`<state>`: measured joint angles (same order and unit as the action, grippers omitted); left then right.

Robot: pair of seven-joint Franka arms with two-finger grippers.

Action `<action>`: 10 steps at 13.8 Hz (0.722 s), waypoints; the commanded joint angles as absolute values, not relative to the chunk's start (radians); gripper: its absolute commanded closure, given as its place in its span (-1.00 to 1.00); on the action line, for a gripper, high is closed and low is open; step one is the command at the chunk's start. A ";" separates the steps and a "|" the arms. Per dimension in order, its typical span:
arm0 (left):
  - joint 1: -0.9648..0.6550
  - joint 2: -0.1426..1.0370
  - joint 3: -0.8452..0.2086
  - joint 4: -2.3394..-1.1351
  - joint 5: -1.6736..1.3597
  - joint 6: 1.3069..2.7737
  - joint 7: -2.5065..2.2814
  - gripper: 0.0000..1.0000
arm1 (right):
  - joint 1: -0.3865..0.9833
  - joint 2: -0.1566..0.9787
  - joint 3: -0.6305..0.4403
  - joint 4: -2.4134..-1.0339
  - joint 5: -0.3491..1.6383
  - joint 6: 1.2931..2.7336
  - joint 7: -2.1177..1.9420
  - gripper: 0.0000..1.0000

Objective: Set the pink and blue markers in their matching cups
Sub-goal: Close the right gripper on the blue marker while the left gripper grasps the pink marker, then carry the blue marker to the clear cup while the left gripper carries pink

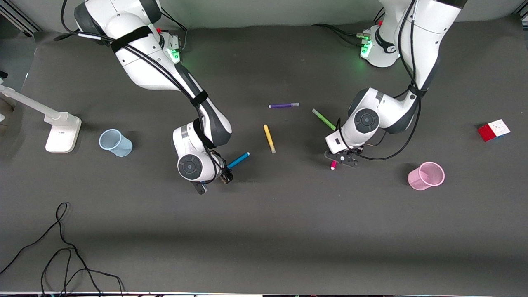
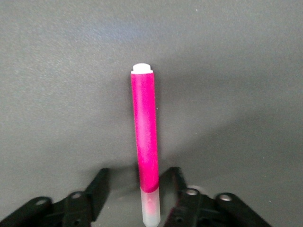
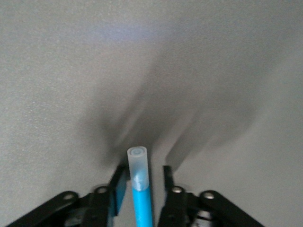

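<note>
While right pincer (image 3: 141, 182) closes around blue marker (image 1: 238, 160), not yet gripping, left pincer (image 2: 137, 189) straddles pink marker (image 2: 144, 137), fingers parted, not gripping.

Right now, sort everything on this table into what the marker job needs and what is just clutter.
Needed:
pink marker, between the left gripper fingers
blue marker, between the right gripper fingers
blue cup
pink cup

Clutter:
purple marker
yellow marker
green marker
puzzle cube
white stand
black cable
</note>
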<state>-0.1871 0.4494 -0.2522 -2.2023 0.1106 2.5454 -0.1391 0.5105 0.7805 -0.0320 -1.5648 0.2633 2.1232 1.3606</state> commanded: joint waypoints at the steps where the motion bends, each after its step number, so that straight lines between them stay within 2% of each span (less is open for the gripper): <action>1: -0.201 0.442 -0.245 -2.201 0.127 2.537 -0.187 0.10 | 0.523 0.795 -0.046 -1.546 0.270 2.128 1.390 1.00; 5: -0.199 0.442 -0.245 -2.201 0.127 2.534 -0.210 0.60 | 0.508 0.753 -0.069 -1.536 0.270 2.102 1.387 1.00; 7: -0.199 0.442 -0.245 -2.194 0.127 2.533 -0.216 0.71 | 0.509 0.695 -0.113 -1.526 0.270 2.044 1.385 1.00; 10: -0.196 0.440 -0.245 -2.183 0.126 2.530 -0.230 0.72 | 0.508 0.640 -0.181 -1.453 0.267 1.895 1.376 1.00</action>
